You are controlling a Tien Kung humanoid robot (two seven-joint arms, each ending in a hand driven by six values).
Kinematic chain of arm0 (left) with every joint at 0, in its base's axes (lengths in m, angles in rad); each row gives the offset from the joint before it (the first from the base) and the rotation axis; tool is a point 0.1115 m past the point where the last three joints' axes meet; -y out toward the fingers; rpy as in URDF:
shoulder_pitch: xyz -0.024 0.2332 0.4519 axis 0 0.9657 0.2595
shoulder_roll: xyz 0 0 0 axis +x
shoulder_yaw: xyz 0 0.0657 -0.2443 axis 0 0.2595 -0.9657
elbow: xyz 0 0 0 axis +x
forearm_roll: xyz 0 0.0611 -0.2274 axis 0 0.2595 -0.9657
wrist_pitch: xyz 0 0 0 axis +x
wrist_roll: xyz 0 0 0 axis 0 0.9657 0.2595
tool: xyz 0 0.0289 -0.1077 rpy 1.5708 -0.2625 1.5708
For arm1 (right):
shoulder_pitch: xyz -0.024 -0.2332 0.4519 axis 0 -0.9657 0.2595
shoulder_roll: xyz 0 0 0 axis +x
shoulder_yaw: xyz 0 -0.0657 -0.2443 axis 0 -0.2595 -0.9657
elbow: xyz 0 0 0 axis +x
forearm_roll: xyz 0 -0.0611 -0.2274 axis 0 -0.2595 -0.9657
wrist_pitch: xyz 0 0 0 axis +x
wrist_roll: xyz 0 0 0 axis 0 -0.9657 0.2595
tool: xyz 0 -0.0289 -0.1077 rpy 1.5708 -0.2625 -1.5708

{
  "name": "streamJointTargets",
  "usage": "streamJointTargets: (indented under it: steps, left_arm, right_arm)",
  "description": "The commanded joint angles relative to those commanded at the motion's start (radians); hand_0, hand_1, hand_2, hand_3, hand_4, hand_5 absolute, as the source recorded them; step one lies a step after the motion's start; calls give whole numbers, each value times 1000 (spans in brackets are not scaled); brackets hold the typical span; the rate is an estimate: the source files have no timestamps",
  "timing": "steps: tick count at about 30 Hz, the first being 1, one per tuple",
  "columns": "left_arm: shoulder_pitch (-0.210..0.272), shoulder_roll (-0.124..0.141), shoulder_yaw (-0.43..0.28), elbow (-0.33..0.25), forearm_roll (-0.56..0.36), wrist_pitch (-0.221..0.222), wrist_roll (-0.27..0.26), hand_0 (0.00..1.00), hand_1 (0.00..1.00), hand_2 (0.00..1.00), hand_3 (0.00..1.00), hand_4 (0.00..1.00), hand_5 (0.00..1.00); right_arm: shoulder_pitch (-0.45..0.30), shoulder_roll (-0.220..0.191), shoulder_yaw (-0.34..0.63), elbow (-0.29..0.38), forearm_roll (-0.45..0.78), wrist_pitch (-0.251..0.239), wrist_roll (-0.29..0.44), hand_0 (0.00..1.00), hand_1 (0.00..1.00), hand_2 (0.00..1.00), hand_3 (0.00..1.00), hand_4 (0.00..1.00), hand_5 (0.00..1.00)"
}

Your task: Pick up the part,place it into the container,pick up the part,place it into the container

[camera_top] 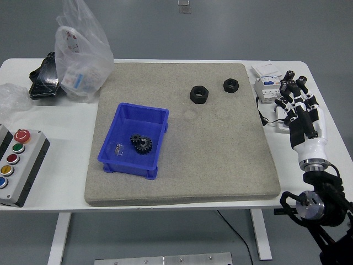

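Robot hand [300, 107] hovers empty, fingers spread — picks done, it is drawing back to the right, two gears in the blue bin [157, 144]

Right hand [300, 110]: white shell over the back and palm, five fingers in black segments with white bands at the knuckles. Below the hand, white forearm casing narrows to a silver metal ring at the wrist. Beneath that, black arm links with a round silver-faced joint and a thin black cable looping beside the joint.
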Motion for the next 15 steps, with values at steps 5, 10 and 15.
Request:
streamJointTargets:
  steps: [5,10,15]
  left_arm:
    - [-1,0,118,-7,-106,-7,-36,627,565,554,612,686,277]
    - [-2,2,169,-12,-136,-8,-43,627,564,555,613,687,276]
    - [4,-2,165,-5,-135,-6,-43,627,564,555,613,687,277]
  right_arm:
    - [-1,-4,28,10,-4,3,1,598,686,700,713,715,290]
    - [-1,-1,35,8,-8,4,2,597,684,700,710,718,297]
    - [2,-3,27,8,-13,1,1,607,683,698,708,718,308]
